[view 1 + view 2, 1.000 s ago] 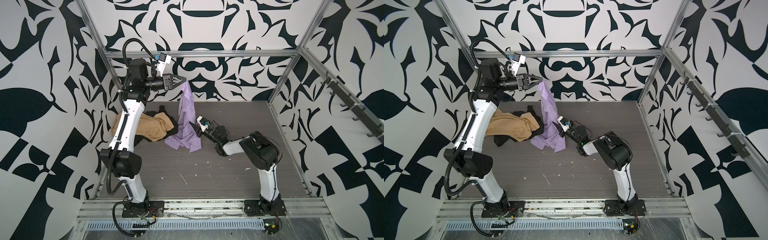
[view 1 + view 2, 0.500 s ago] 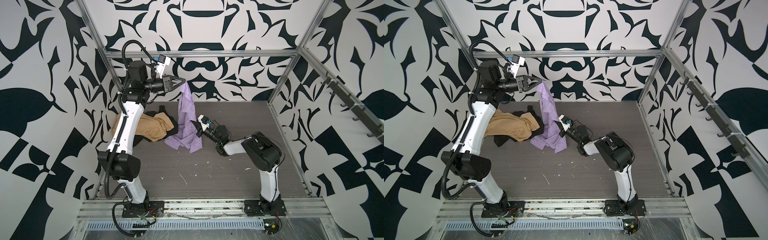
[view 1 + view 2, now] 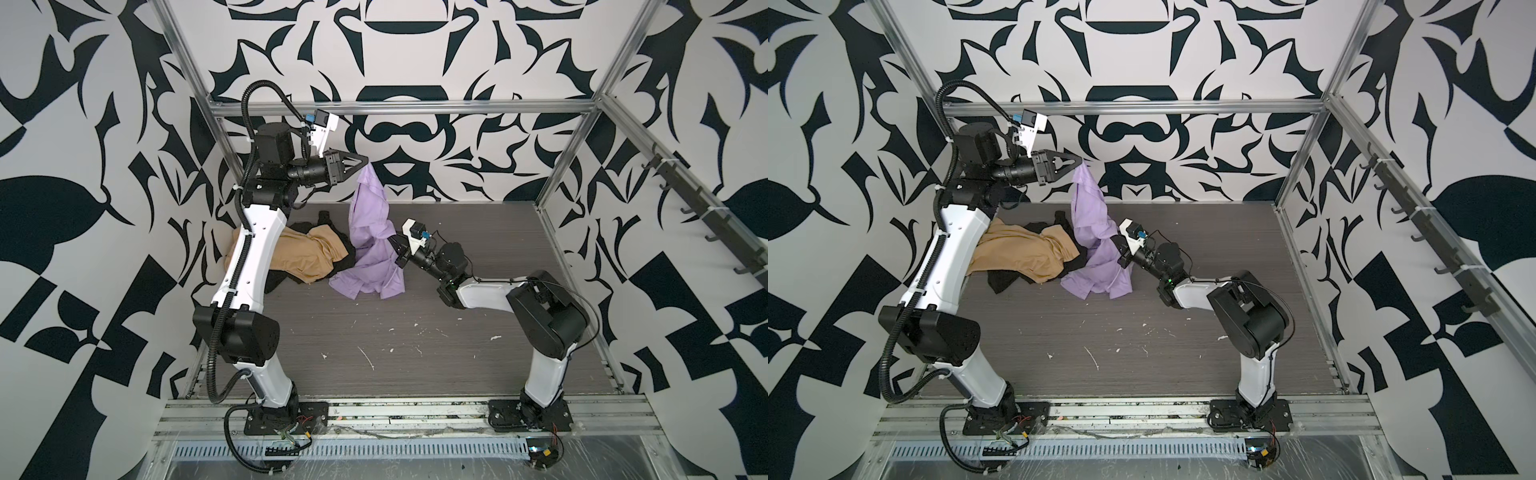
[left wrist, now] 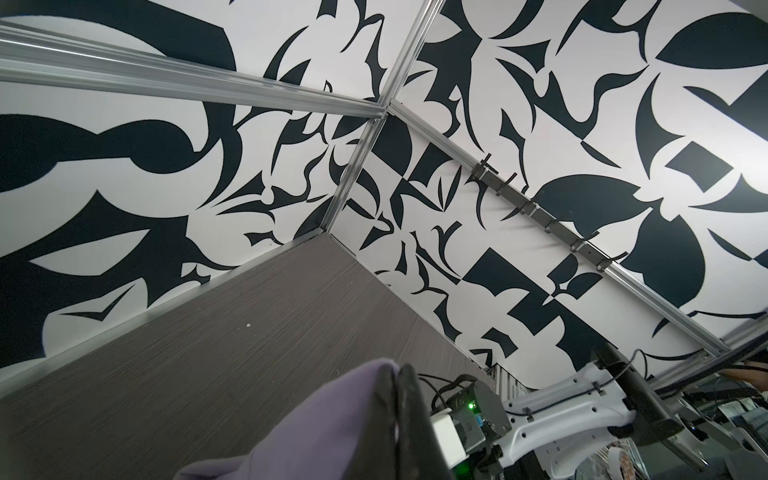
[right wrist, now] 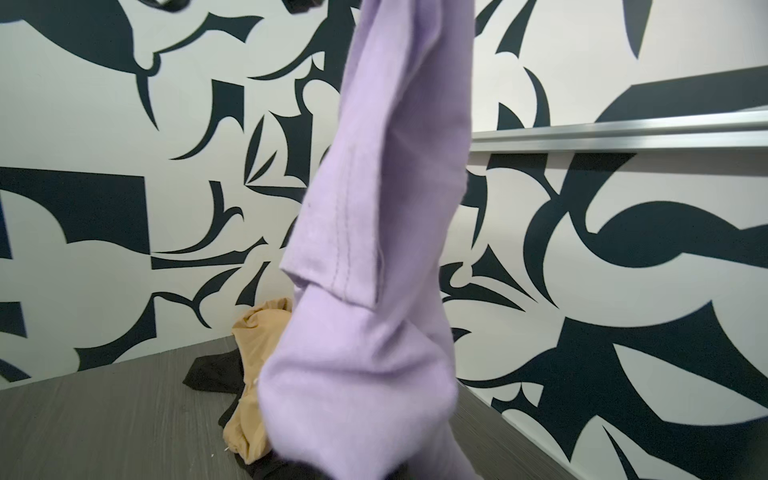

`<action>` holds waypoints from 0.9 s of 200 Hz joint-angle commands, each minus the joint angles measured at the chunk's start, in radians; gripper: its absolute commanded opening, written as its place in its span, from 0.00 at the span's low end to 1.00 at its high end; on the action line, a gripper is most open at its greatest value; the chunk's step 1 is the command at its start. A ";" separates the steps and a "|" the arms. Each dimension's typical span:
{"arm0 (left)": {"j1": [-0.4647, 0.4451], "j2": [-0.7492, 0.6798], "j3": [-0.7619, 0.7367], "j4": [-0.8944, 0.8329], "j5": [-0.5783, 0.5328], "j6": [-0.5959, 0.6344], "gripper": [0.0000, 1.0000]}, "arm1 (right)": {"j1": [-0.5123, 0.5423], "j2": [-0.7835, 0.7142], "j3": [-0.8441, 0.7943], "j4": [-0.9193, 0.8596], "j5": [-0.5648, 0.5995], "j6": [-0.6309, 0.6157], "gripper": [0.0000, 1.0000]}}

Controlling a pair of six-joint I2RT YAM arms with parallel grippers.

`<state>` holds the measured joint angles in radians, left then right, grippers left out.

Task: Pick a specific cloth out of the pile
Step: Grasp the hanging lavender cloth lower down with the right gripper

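Since a second ago the right gripper (image 3: 394, 242) has closed its jaws onto a lower fold of the cloth (image 3: 370, 232), while the left arm has hardly shifted. The left gripper (image 3: 365, 160) is clamped tight on the top end of the lavender cloth and holds it high near the back wall. The cloth hangs as a long strip, and its lower end lies crumpled on the desk (image 3: 415, 340), right against the pile (image 3: 307, 259).

The desk is a dark grey, wood-grained surface with small white scraps (image 3: 368, 358) scattered toward the front. Black-and-white patterned walls (image 3: 395, 50) close it in on three sides, framed by aluminium rails (image 3: 399, 107). A bar of hooks (image 3: 706, 220) runs along the right-hand wall.

The pile sits at the back left, a tan garment (image 3: 299, 257) lying over a black garment (image 3: 277, 285). In both top views the left arm crosses in front of the tan garment and hides part of it. In the right wrist view the cloth fills the middle and covers the gripper's fingertips, so the pinch itself cannot be made out there. The left wrist view shows a lavender bulge beside two dark fingers pressed together at the picture's bottom edge, and the rest of the cloth is cut off.
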<state>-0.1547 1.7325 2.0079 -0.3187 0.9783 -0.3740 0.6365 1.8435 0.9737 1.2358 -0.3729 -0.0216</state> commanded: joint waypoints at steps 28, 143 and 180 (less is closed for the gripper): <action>0.001 -0.034 0.023 0.030 -0.026 -0.002 0.00 | 0.002 -0.157 0.082 -0.158 -0.096 -0.020 0.00; 0.001 -0.089 -0.048 0.152 -0.037 -0.089 0.00 | -0.004 -0.359 0.187 -0.525 -0.018 -0.204 0.00; 0.001 -0.087 -0.038 0.144 -0.034 -0.093 0.00 | -0.007 -0.389 0.218 -0.589 -0.017 -0.220 0.00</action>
<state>-0.1547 1.6707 1.9648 -0.1970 0.9386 -0.4572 0.6346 1.5074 1.1217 0.6460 -0.4038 -0.2138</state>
